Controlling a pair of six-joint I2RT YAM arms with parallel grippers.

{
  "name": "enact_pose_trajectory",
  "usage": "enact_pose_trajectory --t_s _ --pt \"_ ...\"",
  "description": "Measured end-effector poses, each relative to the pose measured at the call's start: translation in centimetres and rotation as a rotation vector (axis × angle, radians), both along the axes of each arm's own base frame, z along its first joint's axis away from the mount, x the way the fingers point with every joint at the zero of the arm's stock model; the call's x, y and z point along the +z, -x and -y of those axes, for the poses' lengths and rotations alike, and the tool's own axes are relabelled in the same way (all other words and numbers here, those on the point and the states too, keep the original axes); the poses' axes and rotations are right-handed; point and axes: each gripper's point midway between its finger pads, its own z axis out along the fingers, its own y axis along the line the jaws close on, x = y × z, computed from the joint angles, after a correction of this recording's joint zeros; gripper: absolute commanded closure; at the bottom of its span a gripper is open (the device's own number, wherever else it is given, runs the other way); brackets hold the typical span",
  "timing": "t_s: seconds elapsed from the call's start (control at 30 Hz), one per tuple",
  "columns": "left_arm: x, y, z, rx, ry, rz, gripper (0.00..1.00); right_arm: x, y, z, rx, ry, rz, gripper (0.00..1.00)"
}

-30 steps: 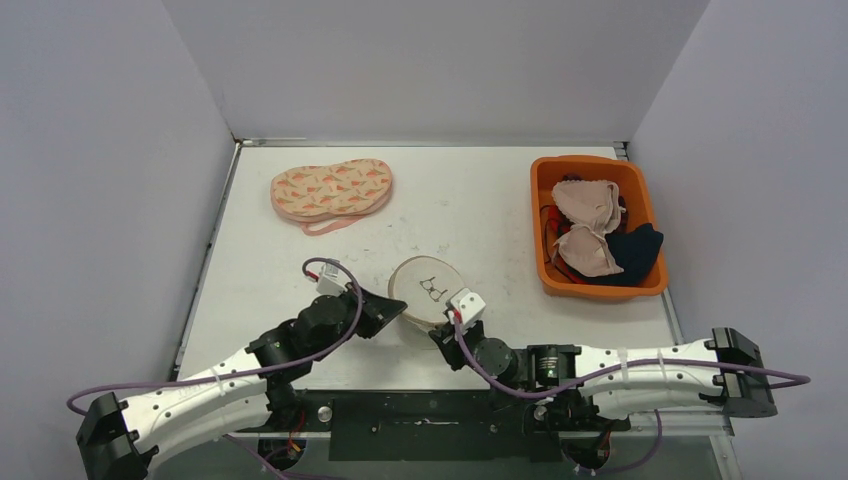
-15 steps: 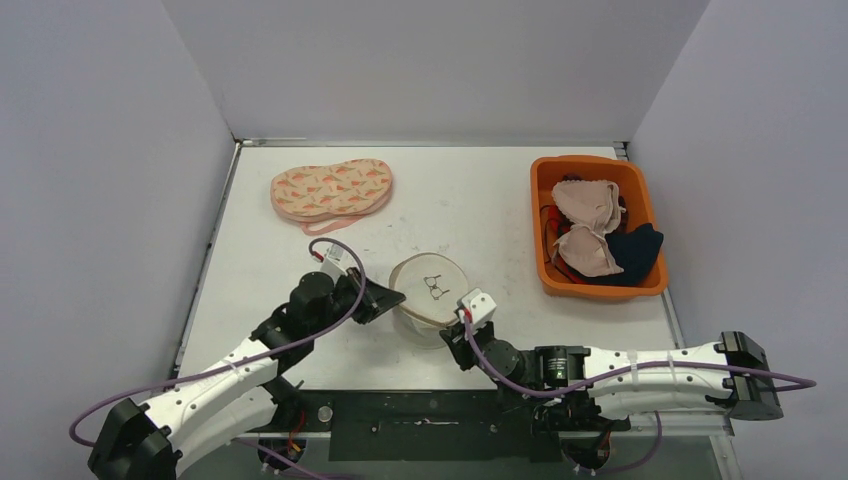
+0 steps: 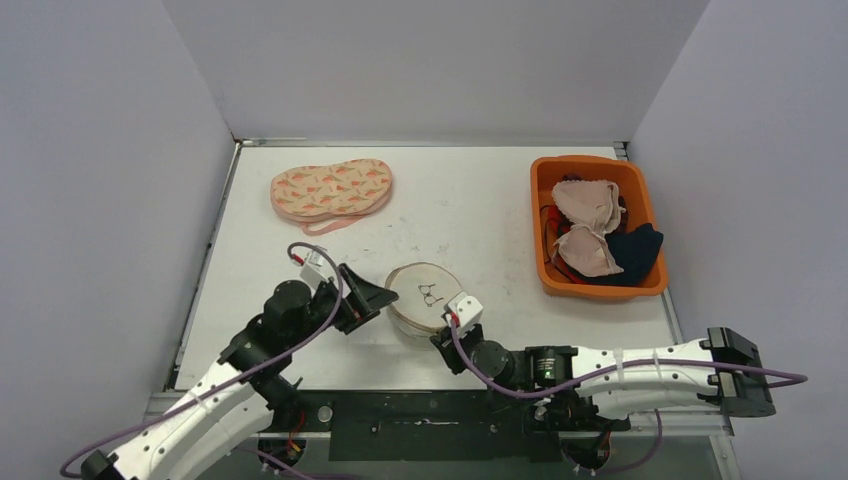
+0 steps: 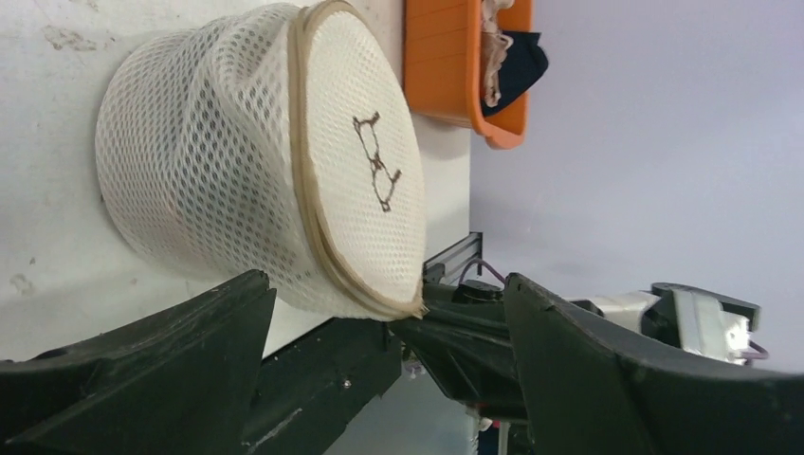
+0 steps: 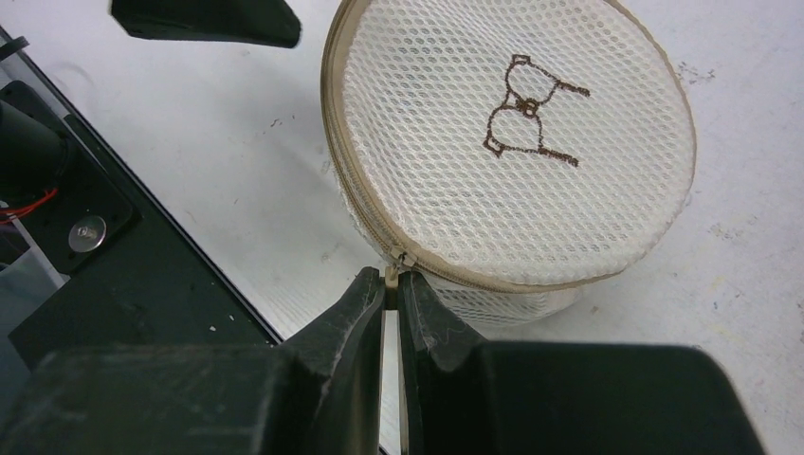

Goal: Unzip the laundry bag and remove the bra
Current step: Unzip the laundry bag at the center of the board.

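Your right gripper [image 5: 391,289] is clamped on the pull [image 5: 390,275]; the bag [image 5: 517,142] lies just ahead, zip [image 5: 356,213] curving along its rim. Your left gripper [image 4: 386,289] gapes beside it.

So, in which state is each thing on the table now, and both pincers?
laundry bag: zipped shut, standing upright
zipper pull: pinched at the bag's near edge
right pincer: shut on zipper pull
left pincer: open, beside the bag
orange bin: holds garments
patterned pouch: lying flat, closed
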Motion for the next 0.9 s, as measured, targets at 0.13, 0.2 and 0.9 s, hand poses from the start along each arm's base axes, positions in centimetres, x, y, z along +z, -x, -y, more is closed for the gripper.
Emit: enact_pose_trajectory --t_s 0.13,0.2,0.9 --pt "1.6 2.2 -1.8 0.046 0.052 0.016 0.09 0.2 0.2 -1.0 0.033 0.009 0.005 0.95" --pt "1.8 3.1 -2.0 0.051 0.086 0.005 0.1 0.5 0.4 -1.7 0.05 0.005 0.006 0.95" --pt "-2.9 1.6 1.7 0.161 0.008 -0.13 0.8 0.1 1.2 -4.3 0.134 0.039 0.003 0.95"
